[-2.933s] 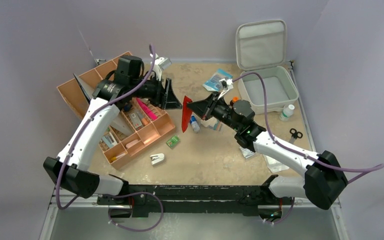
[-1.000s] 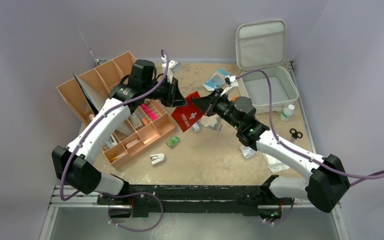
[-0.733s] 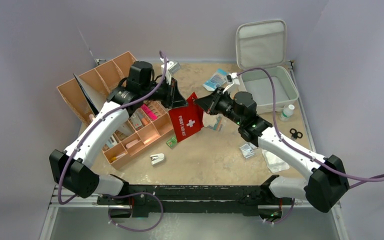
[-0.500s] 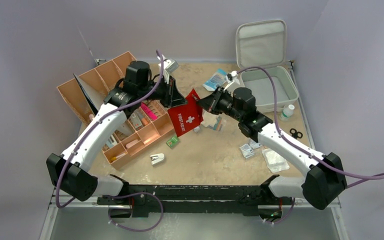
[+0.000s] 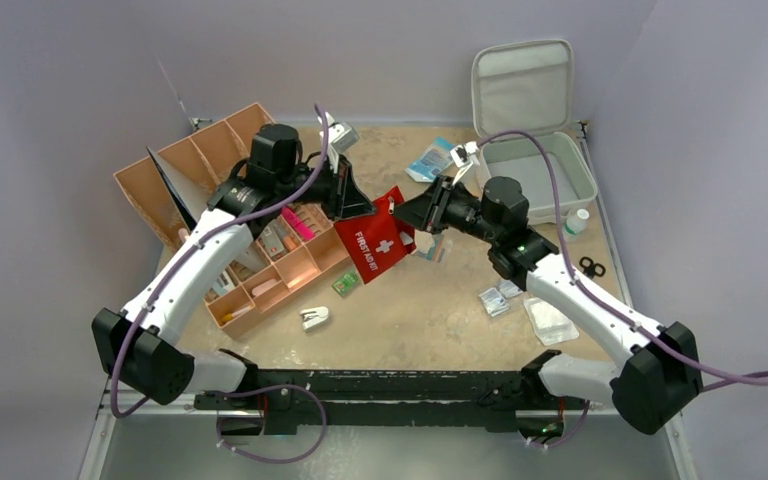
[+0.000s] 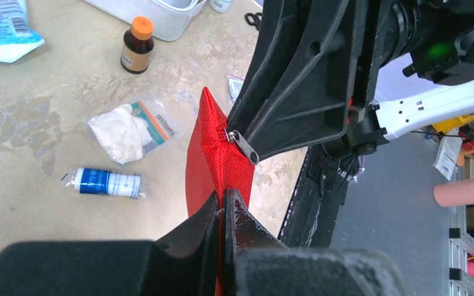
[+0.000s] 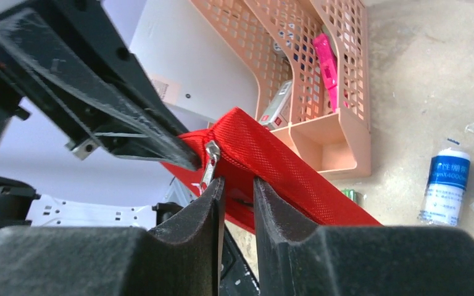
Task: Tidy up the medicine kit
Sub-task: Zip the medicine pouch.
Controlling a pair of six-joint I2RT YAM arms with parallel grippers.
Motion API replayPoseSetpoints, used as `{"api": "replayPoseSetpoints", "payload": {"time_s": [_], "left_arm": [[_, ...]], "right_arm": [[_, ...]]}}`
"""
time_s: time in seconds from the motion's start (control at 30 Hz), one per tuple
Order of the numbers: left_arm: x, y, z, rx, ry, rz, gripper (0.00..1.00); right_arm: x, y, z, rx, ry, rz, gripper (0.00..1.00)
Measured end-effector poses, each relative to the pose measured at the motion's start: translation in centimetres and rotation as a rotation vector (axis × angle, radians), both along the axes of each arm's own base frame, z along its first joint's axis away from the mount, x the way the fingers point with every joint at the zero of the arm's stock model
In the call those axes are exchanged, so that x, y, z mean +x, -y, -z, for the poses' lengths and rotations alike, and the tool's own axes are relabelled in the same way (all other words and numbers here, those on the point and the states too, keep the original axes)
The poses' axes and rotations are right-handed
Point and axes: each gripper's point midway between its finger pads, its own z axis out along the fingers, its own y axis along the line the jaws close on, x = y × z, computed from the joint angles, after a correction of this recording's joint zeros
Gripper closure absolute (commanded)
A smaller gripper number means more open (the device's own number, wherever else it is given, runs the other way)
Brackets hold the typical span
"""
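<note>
From above, the grey medicine kit (image 5: 560, 178) sits open at the far right of the surface (image 5: 430, 310). Left wrist view: the left claw (image 6: 223, 213) is clenched on the red pouch (image 6: 213, 154). Right wrist view: the right claw (image 7: 237, 185) stands slightly parted at the pouch's zipper edge.

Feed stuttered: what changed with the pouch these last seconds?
The red pouch turned from edge-on to label showing; the left tool took hold of its corner. The right tool, which carried it, has opened at the zipper pull. Unchanged: grey case, orange trays.
</note>
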Motion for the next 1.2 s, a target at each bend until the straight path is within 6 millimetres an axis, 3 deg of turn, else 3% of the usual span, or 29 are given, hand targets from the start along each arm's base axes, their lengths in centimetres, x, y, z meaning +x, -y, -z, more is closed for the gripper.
{"api": "replayPoseSetpoints", "payload": {"time_s": [0.23,0.43,0.57,0.87,0.93,1.03,1.2], "left_arm": [[-0.9,0.0,-0.3,-0.032,0.037,0.029,1.00],[-1.5,-0.2,-1.6,-0.094,0.110,0.017,1.00],[-1.6,-0.2,-3.8,-0.166,0.181,-0.004,1.00],[-2.0,-1.0,-10.9,-0.385,0.365,-0.094,1.00],[-2.4,-1.1,-12.3,-0.432,0.387,-0.092,1.00],[-2.8,-1.1,-13.6,-0.480,0.406,-0.086,1.00],[-3.1,-1.1,-14.2,-0.520,0.400,-0.080,1.00]], "right_arm": [[-1.4,1.1,-1.9,0.014,0.048,-0.023,0.71],[-2.4,1.2,-3.9,0.019,0.070,-0.069,0.56],[-3.1,1.2,-6.8,0.054,0.112,-0.091,0.53],[-5.4,2.3,-16.7,0.155,0.278,-0.106,0.52],[-5.9,2.4,-18.0,0.169,0.306,-0.120,0.52],[-6.2,2.2,-18.9,0.178,0.325,-0.146,0.51],[-5.5,1.3,-18.2,0.165,0.301,-0.179,0.51]]}}
